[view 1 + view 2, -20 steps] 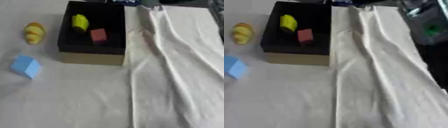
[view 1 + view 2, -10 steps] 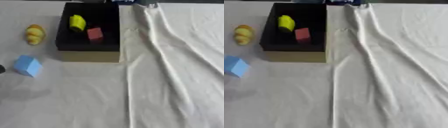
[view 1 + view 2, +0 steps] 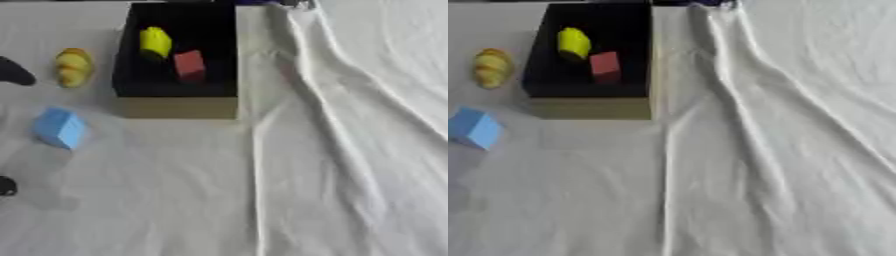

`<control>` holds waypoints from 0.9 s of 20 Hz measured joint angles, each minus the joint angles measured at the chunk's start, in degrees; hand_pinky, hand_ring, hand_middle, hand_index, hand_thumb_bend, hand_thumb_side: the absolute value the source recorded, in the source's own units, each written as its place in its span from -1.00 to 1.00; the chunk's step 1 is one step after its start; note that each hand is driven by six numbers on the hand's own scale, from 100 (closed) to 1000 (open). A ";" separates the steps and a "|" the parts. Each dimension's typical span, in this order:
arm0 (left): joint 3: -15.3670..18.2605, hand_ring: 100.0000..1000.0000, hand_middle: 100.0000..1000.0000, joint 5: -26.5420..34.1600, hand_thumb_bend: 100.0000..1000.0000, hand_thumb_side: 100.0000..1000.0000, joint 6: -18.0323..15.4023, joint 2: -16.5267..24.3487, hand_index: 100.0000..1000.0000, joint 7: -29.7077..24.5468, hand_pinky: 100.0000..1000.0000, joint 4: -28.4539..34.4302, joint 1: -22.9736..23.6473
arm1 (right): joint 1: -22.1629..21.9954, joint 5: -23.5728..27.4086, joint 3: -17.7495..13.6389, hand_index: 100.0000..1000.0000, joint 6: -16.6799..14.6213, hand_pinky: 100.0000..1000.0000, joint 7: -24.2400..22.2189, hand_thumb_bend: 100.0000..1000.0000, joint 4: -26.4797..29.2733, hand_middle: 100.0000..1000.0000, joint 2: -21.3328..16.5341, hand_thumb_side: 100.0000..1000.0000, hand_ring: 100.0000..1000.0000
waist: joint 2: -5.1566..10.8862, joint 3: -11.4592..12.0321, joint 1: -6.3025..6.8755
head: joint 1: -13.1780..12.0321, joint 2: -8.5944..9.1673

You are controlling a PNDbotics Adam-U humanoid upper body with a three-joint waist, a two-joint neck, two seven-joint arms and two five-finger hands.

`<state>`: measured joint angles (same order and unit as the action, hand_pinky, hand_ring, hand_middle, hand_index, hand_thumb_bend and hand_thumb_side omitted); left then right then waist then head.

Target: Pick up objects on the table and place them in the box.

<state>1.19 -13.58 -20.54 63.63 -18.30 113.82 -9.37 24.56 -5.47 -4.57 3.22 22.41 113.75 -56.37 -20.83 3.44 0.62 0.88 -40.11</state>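
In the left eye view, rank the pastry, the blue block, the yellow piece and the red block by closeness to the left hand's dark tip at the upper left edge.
From the left hand:
1. Pastry, just right of it.
2. Blue block, below.
3. Yellow piece, inside the box.
4. Red block, beside it, further right.

Soft, even light (overall blur)

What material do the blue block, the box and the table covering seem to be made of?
Blue block: probably foam or painted wood; matte faces, no glare, crisp flat sides.
Box: likely cardboard; dull tan outer wall, with a matte black inside.
Table covering: white cloth; it lies in soft folds and long wrinkles.
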 measured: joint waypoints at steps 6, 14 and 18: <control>-1.84 0.60 0.46 0.77 0.44 -0.80 1.97 0.67 0.68 -1.77 0.60 0.00 -2.52 | -0.13 0.13 0.03 0.39 -0.06 0.42 0.18 -1.00 0.00 0.10 0.25 0.16 0.32 | 0.00 -0.40 0.00 | -0.33 -0.14; -6.38 0.53 0.40 -0.12 0.23 -1.00 10.46 0.56 0.64 -3.09 0.53 0.04 -7.94 | 0.17 0.73 0.38 0.37 0.21 0.41 -0.11 -1.00 0.00 0.09 1.23 0.22 0.30 | -0.08 -1.37 0.00 | -0.79 0.00; -8.06 0.53 0.41 -1.51 0.34 -1.00 14.69 -0.29 0.65 -4.10 0.53 0.07 -8.86 | 0.24 1.01 0.40 0.36 0.36 0.41 -0.25 -1.00 0.00 0.08 1.65 0.24 0.29 | -0.11 -1.64 0.00 | -0.82 0.39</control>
<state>-6.87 -15.08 -5.85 63.34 -22.40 113.89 -18.23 24.80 -4.46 -4.17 3.58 22.16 113.75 -54.71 -20.94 1.80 0.62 0.06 -39.71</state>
